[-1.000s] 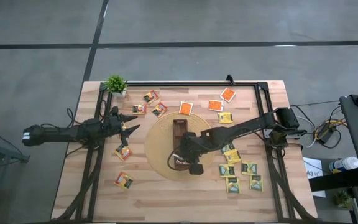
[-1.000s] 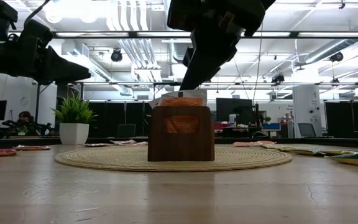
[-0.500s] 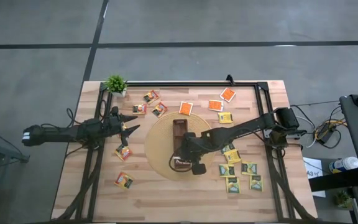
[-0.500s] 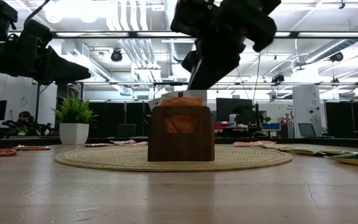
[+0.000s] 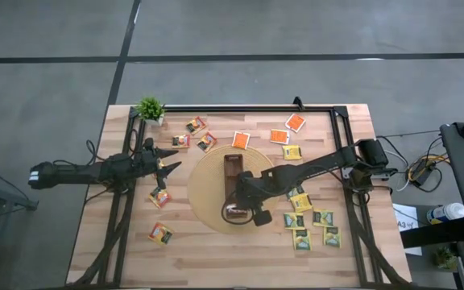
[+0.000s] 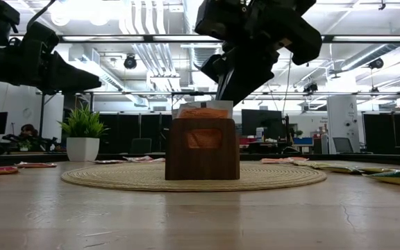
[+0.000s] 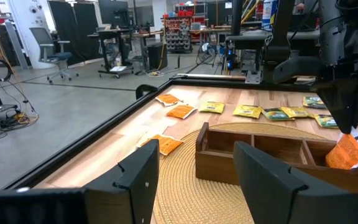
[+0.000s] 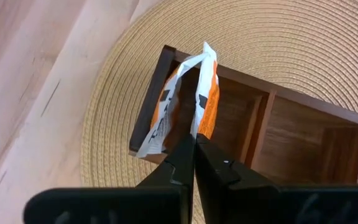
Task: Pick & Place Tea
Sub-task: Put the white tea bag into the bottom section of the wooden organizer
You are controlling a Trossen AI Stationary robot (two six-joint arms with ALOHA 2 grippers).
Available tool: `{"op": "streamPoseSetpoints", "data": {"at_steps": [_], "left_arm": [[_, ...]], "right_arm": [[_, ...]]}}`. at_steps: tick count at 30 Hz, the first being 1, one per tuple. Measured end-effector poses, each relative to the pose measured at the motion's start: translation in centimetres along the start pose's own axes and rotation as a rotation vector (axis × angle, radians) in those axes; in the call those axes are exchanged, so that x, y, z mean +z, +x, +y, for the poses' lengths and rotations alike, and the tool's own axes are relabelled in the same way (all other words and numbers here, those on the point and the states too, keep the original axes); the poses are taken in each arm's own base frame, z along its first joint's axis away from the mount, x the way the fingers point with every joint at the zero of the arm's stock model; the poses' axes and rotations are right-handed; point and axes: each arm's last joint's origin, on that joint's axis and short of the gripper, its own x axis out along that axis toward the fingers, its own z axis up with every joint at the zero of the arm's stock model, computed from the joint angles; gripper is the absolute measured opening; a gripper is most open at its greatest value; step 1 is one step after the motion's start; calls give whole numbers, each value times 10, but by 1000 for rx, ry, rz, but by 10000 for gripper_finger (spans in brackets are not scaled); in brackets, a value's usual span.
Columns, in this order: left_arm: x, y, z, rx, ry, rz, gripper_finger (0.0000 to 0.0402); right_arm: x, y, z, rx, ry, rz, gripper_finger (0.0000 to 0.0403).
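R gripper (image 8: 194, 144) over the box (image 8: 272, 118), fingers pinched on an orange sachet (image 8: 207, 99) — bag hangs in the end compartment, a 2nd sachet (image 8: 166, 112) leaning beside it. L gripper (image 5: 170, 166) parked half open near table's L edge. Other sachets (image 5: 308, 217) loose on the wood. Risk: bag sits tall, top above wall — release too high or off-line and it may tip out over the end onto the mat (image 8: 104, 143).

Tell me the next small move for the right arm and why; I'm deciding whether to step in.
Probably lower a little, then open. The right pincer is shut on an orange tea sachet standing in the end compartment of the wooden box, beside another sachet already there, and much of it shows above the rim. The left pincer waits open, off the mat.
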Motion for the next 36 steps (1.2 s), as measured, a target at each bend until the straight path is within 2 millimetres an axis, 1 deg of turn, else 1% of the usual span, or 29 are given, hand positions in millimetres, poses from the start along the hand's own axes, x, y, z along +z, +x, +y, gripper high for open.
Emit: {"op": "streamPoseSetpoints", "data": {"at_steps": [9, 15, 18, 21, 28, 36], "left_arm": [[0, 0, 0, 0, 0, 0, 202], [0, 0, 0, 1, 0, 0, 202], [0, 0, 0, 1, 0, 0, 202], [0, 0, 0, 1, 0, 0, 202], [0, 0, 0, 0, 0, 0, 202], [0, 0, 0, 0, 0, 0, 202]], "right_arm": [[-1, -2, 0, 2, -58, 5, 8], [1, -12, 1, 3, -57, -12, 8], [1, -14, 3, 22, -41, -13, 8], [-1, -12, 4, 58, -26, -16, 8], [-5, -2, 7, 57, -21, -35, 8], [-7, -1, 7, 59, -21, -27, 8]]}}
